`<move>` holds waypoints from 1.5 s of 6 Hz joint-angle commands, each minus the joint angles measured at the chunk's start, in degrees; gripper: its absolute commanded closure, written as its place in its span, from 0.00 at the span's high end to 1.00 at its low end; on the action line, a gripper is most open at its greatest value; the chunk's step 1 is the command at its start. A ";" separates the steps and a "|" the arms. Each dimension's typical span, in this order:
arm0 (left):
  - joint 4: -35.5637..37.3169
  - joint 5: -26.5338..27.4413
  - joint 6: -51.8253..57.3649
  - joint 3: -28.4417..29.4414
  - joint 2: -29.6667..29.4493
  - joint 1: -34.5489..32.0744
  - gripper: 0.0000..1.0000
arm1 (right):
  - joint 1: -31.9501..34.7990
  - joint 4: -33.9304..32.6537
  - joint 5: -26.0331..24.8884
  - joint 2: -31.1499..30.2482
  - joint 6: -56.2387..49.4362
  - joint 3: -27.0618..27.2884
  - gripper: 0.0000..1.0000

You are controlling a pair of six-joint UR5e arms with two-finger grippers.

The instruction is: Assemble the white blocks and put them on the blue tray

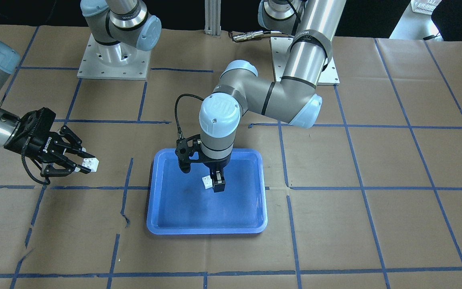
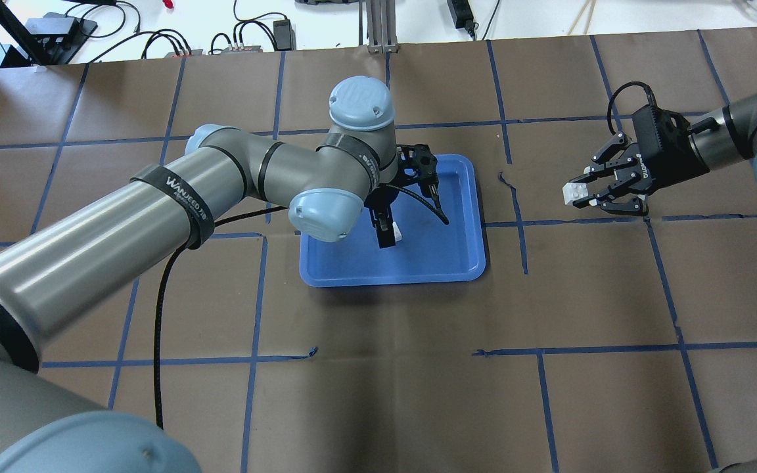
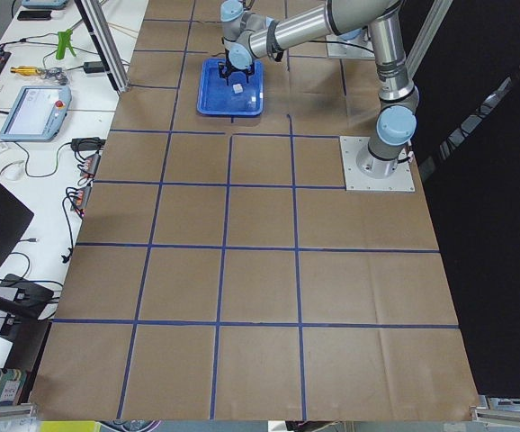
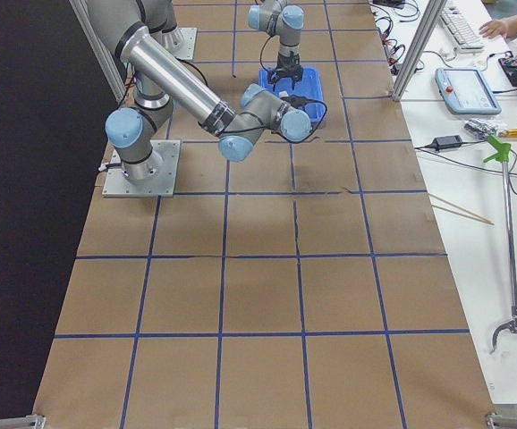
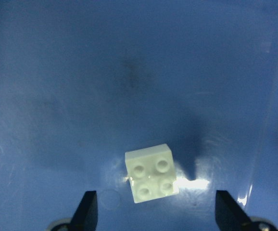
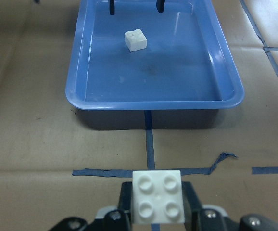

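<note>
The blue tray (image 1: pixel 207 229) lies at the table's middle; it also shows in the overhead view (image 2: pixel 447 266). A white block (image 5: pixel 152 173) rests studs-up on the tray floor, also seen in the front view (image 1: pixel 206 182) and the right wrist view (image 6: pixel 134 40). My left gripper (image 5: pixel 157 214) hangs open just above it, pointing straight down, its fingertips spread to either side and not touching it. My right gripper (image 1: pixel 84 164) is off to the tray's side above the paper, shut on a second white block (image 6: pixel 157 196), also visible in the overhead view (image 2: pixel 573 192).
Brown paper with a blue tape grid (image 2: pixel 523 223) covers the table. The two arm base plates (image 1: pixel 112 60) stand at the robot's edge. Cables, a teach pendant (image 3: pixel 35 108) and tools lie on the white bench past the far edge.
</note>
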 commanded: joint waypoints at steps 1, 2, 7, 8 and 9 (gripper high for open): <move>-9.17 0.36 -4.10 3.70 5.84 2.17 0.87 | 1.10 -0.85 0.28 0.11 1.51 0.35 0.32; -11.04 0.54 -8.91 3.98 8.65 5.40 0.87 | 3.37 -3.55 0.36 0.11 4.22 1.48 0.32; -26.25 -0.07 -53.52 3.64 25.61 11.24 0.99 | 18.48 -28.92 0.45 5.18 26.78 6.24 0.32; -26.26 -0.17 -56.56 3.46 27.12 11.41 0.99 | 21.55 -35.51 0.37 8.43 32.49 6.24 0.32; -26.26 -0.08 -58.77 2.59 27.57 11.50 0.99 | 24.46 -40.97 0.10 10.20 39.07 6.15 0.32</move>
